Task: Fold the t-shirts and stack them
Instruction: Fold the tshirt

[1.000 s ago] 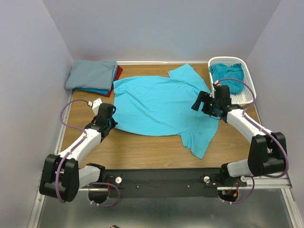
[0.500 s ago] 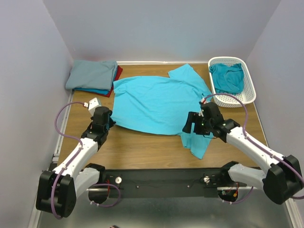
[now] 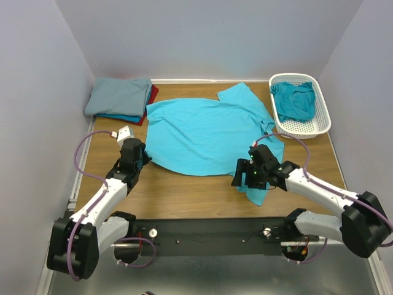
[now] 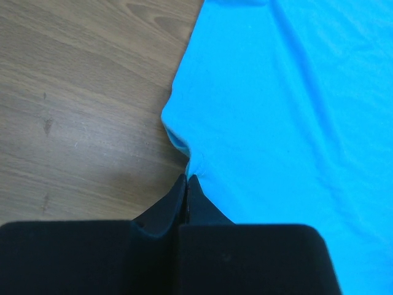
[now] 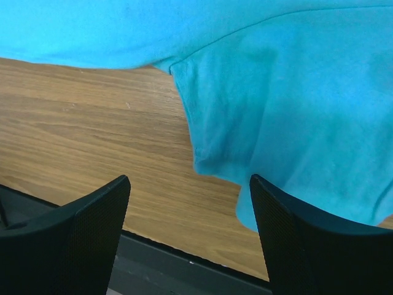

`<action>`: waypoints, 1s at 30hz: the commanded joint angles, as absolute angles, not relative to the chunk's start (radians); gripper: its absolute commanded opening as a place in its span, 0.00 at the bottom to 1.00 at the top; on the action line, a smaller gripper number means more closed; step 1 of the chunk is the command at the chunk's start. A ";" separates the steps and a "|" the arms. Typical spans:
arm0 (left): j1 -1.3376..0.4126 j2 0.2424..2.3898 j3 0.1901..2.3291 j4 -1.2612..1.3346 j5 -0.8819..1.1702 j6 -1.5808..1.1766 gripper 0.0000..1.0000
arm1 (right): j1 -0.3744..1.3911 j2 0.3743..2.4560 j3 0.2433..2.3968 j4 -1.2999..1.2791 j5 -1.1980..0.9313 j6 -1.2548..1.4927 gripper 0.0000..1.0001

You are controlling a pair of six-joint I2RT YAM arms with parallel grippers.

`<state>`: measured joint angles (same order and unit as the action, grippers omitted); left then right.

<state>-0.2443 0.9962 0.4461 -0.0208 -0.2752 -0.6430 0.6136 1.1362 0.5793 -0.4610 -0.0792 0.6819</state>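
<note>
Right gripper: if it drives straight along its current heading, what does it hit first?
Likely the near sleeve of the turquoise t-shirt, at its hem; the open right gripper frames that edge, table directly beneath. Depth unclear.

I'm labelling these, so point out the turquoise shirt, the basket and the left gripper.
turquoise shirt (image 3: 202, 132), top view, mid body.
basket (image 3: 301, 130), top view, near rim.
left gripper (image 4: 186, 180), left wrist view, closed fingertips.

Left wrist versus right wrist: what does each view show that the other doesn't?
Only left wrist: the left gripper, jaws shut on a pinched edge of the bright turquoise cloth t-shirt. Only right wrist: the right gripper, jaws wide open by the shirt's sleeve, and the black front rail. Both: turquoise cloth lying on the wooden table.
</note>
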 commanded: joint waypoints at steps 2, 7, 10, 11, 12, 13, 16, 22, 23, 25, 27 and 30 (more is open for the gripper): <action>-0.250 0.988 0.437 0.023 -0.267 -0.626 0.00 | 0.647 1.212 0.620 -0.410 -0.051 0.692 0.86; -0.253 0.996 0.436 0.023 -0.265 -0.627 0.00 | 0.675 1.293 0.650 -0.396 -0.031 0.692 0.86; -0.255 1.008 0.437 0.025 -0.265 -0.626 0.00 | 0.684 1.308 0.658 -0.388 -0.017 0.698 0.86; -0.255 1.012 0.440 0.026 -0.264 -0.623 0.00 | 0.692 1.316 0.661 -0.388 -0.011 0.704 0.86; -0.255 1.017 0.442 0.026 -0.259 -0.623 0.00 | 0.696 1.318 0.664 -0.388 -0.009 0.706 0.86; -0.255 1.017 0.442 0.026 -0.259 -0.621 0.00 | 0.701 1.316 0.666 -0.388 -0.008 0.706 0.86; -0.256 1.022 0.442 0.028 -0.258 -0.620 0.00 | 0.706 1.325 0.670 -0.384 -0.005 0.703 0.87; -0.259 1.019 0.442 0.028 -0.253 -0.618 0.00 | 0.730 1.440 0.672 -0.361 0.011 0.696 0.87; -0.259 1.016 0.440 0.028 -0.256 -0.618 0.00 | 0.738 1.448 0.673 -0.356 0.008 0.704 0.87; -0.261 1.014 0.440 0.026 -0.259 -0.620 0.00 | 0.767 1.460 0.680 -0.342 0.006 0.715 0.87; -0.261 1.014 0.442 0.023 -0.261 -0.621 0.00 | 0.788 1.462 0.695 -0.336 0.006 0.724 0.87; -0.262 1.014 0.440 0.021 -0.261 -0.621 0.00 | 0.807 1.466 0.721 -0.333 0.006 0.727 0.87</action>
